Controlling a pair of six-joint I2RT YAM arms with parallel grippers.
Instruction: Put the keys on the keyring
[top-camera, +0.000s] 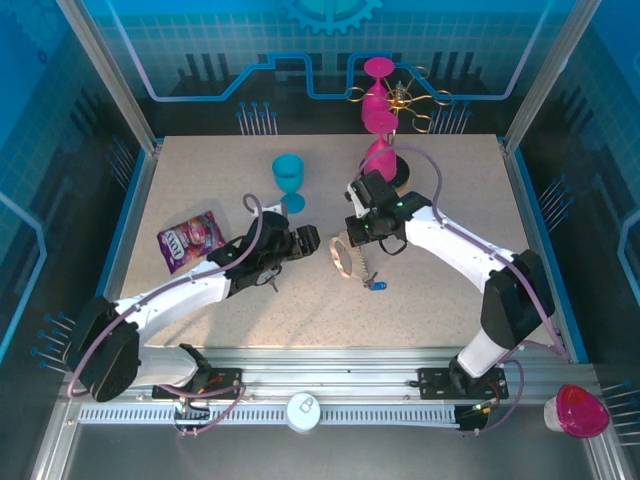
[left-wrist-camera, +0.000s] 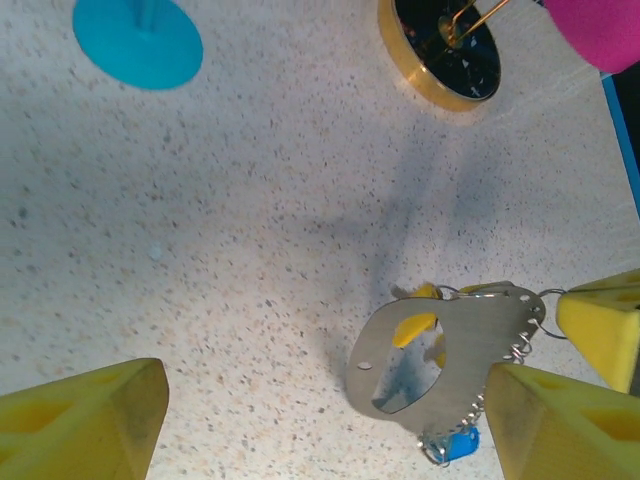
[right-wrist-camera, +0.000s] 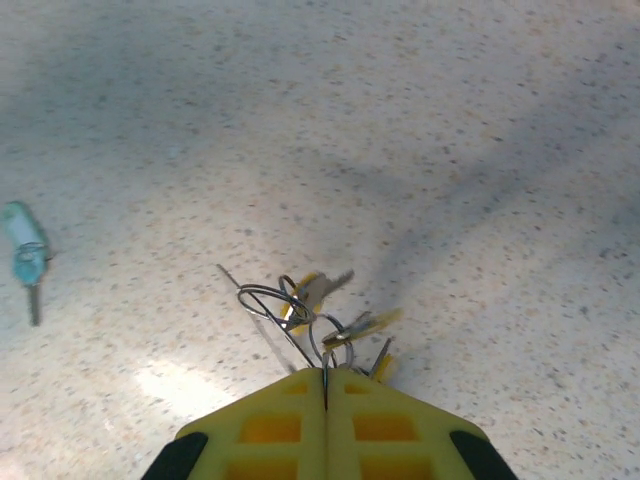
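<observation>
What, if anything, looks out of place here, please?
A pink cup sits off the table, past the rail at the near right corner. A purple snack packet lies on the table's left side, away from the keyring the right tool pinches.

One keyring (left-wrist-camera: 480, 325), one blue goblet (top-camera: 288, 172)

Keyring (left-wrist-camera: 490, 320) w/ yellow keys (right-wrist-camera: 303, 290) off table; blue key (top-camera: 376, 286) at chain end.

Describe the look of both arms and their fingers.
The left arm and right arm have white links with black joints and bases, each trailed by a lavender cable. A green light glows on the right wrist. The fingers are yellow wedge-shaped plastic with moulded recesses.
</observation>
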